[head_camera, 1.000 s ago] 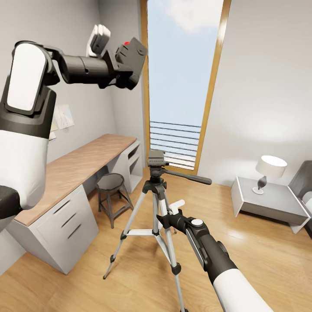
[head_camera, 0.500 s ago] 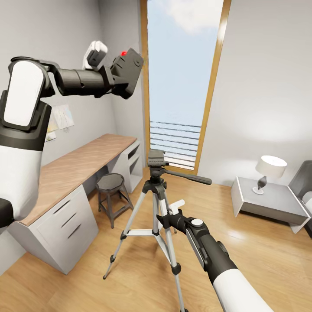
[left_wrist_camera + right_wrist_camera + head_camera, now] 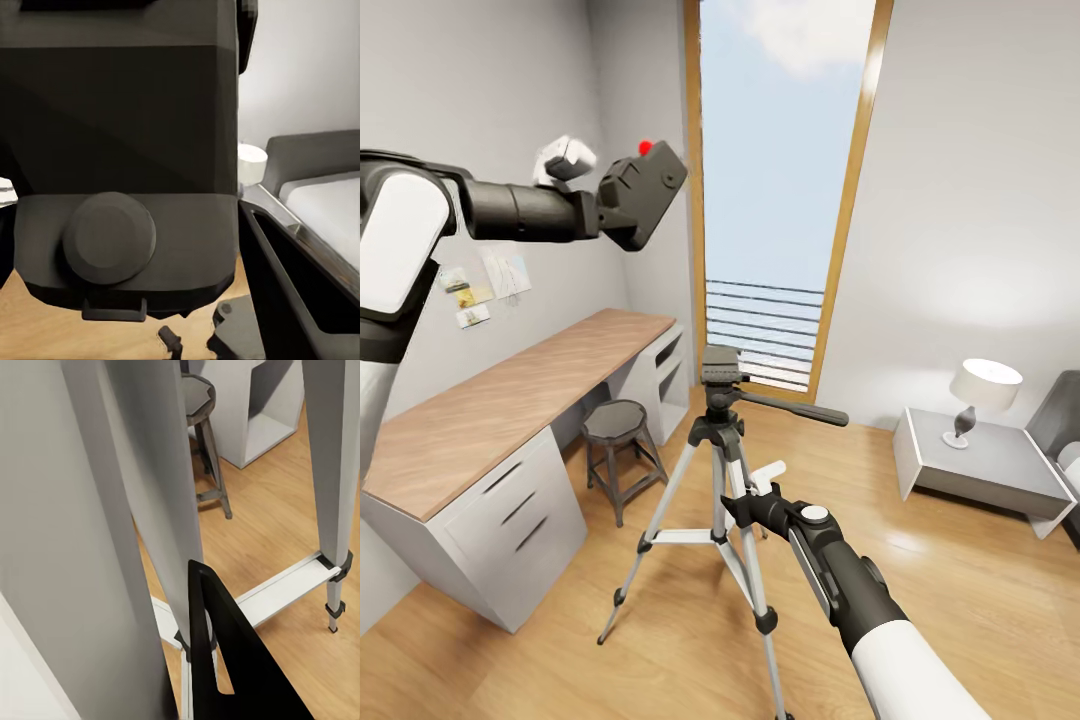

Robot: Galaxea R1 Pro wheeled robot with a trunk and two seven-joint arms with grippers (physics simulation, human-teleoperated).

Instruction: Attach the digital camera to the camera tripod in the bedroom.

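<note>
In the bedroom (image 3: 980, 200), best to lower the camera (image 3: 643, 190), clamped in the left claw (image 3: 622, 196), squarely onto the tripod (image 3: 720, 440) head; right claw (image 3: 745, 500) state cannot tell.

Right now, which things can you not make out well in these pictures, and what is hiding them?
- Left tool, head view: its fingers sit behind the digital camera, so the grip is hidden.
- Right tool, head view: in front of a leg of the camera tripod; open or shut is unclear.
- Digital camera, left wrist view: too close, edges cut off.
- Papers on the wall: too small to read.
</note>
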